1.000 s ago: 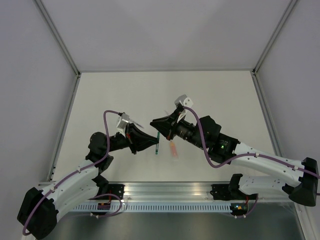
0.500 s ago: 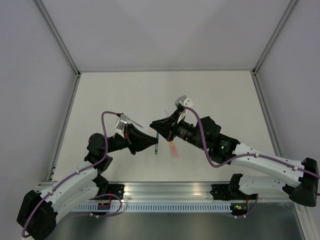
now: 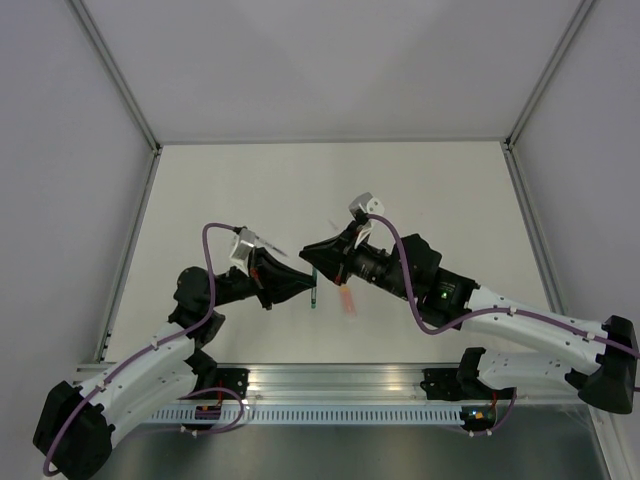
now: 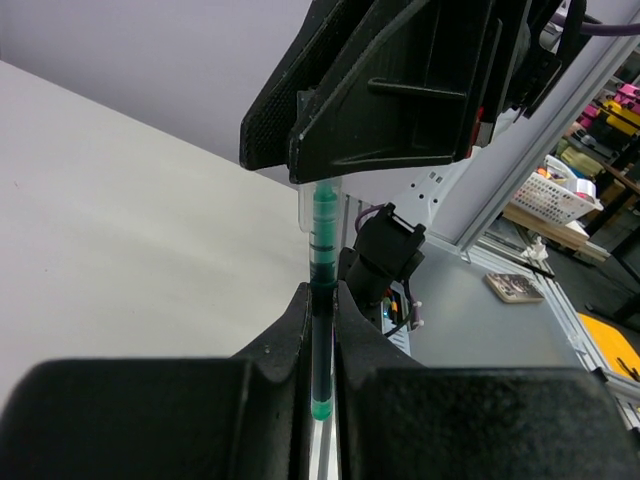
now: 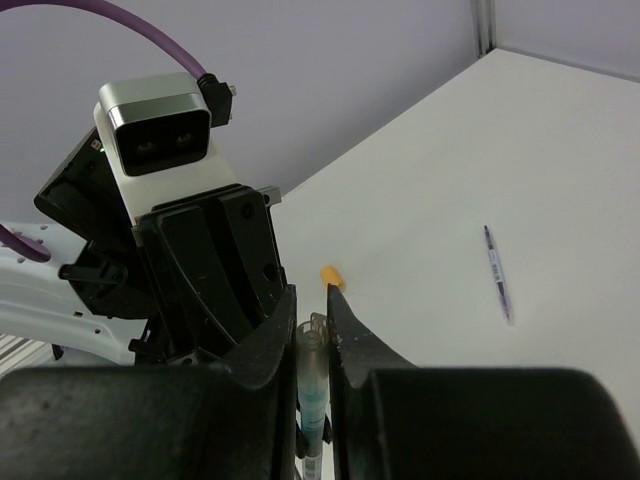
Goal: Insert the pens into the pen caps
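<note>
My left gripper [image 3: 306, 287] is shut on the dark pen with green ends [image 3: 314, 290], which it holds off the table. In the left wrist view [image 4: 321, 292] the pen [image 4: 321, 340] runs up between the fingers. My right gripper [image 3: 313, 256] is starting to open on the translucent teal-green cap [image 5: 313, 345], seen in the right wrist view [image 5: 312, 302]. The cap [image 4: 322, 208] sits over the pen's upper end, just under the right gripper's fingers [image 4: 370, 90]. The pale orange pen [image 3: 346, 298] lies on the table beside the grippers. The orange-yellow cap [image 5: 331, 274] lies on the table beyond my right fingers.
A thin blue-purple pen [image 5: 497, 272] lies apart on the white table [image 3: 430, 190]. Grey walls and metal frame posts bound the table on three sides. The arm bases and a slotted rail [image 3: 340, 410] run along the near edge.
The right gripper has shifted slightly and started to open, the left keeping its hold. The orange pen has stayed in place on the table.
</note>
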Tool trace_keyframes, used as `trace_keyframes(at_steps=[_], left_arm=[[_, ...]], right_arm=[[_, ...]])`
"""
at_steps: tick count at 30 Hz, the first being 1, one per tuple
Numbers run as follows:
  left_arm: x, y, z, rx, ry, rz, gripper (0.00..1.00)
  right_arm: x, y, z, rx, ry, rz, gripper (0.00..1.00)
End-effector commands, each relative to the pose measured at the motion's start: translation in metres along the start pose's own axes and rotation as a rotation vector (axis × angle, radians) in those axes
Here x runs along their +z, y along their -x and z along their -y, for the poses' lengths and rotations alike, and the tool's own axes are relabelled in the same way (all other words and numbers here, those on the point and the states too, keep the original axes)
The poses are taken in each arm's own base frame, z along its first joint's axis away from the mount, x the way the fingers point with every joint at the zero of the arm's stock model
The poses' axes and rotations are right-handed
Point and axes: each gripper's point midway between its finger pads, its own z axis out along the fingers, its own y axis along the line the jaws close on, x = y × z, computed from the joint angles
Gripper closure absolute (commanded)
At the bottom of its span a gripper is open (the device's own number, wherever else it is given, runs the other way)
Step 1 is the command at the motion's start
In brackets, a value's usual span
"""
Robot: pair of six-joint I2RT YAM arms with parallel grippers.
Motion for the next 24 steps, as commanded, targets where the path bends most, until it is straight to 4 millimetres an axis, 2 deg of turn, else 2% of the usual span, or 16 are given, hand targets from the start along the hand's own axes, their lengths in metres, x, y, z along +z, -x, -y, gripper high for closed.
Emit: trace_keyframes(at_steps=[1,6,13,17,19,24], left_arm=[[0.004,0.02,0.001,0.064,0.013,0.057,0.98],[0.004,0.022,0.0,0.062,0.018,0.063,0.98],[0.004,0.023,0.002,0.058,0.016,0.065,0.98],[0.003,0.023,0.002,0.057,0.017,0.067,0.98],[0.003,0.023,0.003,0.061,0.016,0.068,0.98],[0.003,0.028,0.007,0.066,0.009,0.082,0.98]], right_arm=[[-0.007,-0.003,-0.014,0.022,0.077,-0.007,0.83],[-0.01,-0.004,-0.017,0.019,0.097,-0.01,0.66],[-0.014,0.001,-0.019,0.011,0.102,-0.002,0.53],[-0.02,0.008,-0.019,-0.002,0.096,0.009,0.37],[-0.023,0.009,-0.017,-0.016,0.087,0.013,0.34],[-0.029,-0.003,-0.014,-0.041,0.091,-0.025,0.22]])
